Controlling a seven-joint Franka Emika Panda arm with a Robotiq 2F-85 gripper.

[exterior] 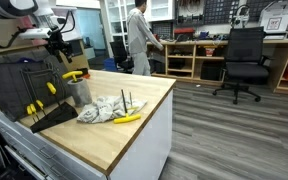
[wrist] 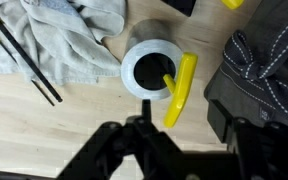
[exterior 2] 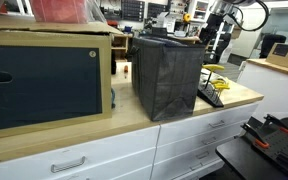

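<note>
**Item 1. Robotiq gripper** (wrist: pixel 179 150): it is hanging directly over the cup. Its fingers (wrist: pixel 112 150) are standing partly apart and gripping nothing, and the gap between them is showing bare wood and the end of a yellow tool handle. In an exterior view the gripper (exterior: pixel 56 44) is hovering well above the bench.

**Item 2. Grey cylindrical cup with dark interior** (wrist: pixel 144 70): it is standing upright on the light wooden tabletop (wrist: pixel 44 120), between the cloth and the bag.

**Item 3. Yellow-handled tool** (wrist: pixel 179 90): it is sitting tip-down inside the cup, with its handle leaning over the rim on the side toward the bag. The gripper is not touching it.

**Item 4. Crumpled pale grey cloth** (wrist: pixel 74 35): it is lying just beside the cup.

**Item 5. Thin black rods** (wrist: pixel 29 65): they are lying across the edge of the cloth.

**Item 6. Dark fabric bag with white stitching** (wrist: pixel 259 65): it is resting near the cup.

**Item 7. Second yellow tool** (exterior: pixel 127 118): it is lying flat on the cloth, outside the cup.

**Progress, as judged:** one tool is already lodged in the cup and free of the fingers. The second yellow tool and the rods are lying loose on the bench.
</note>
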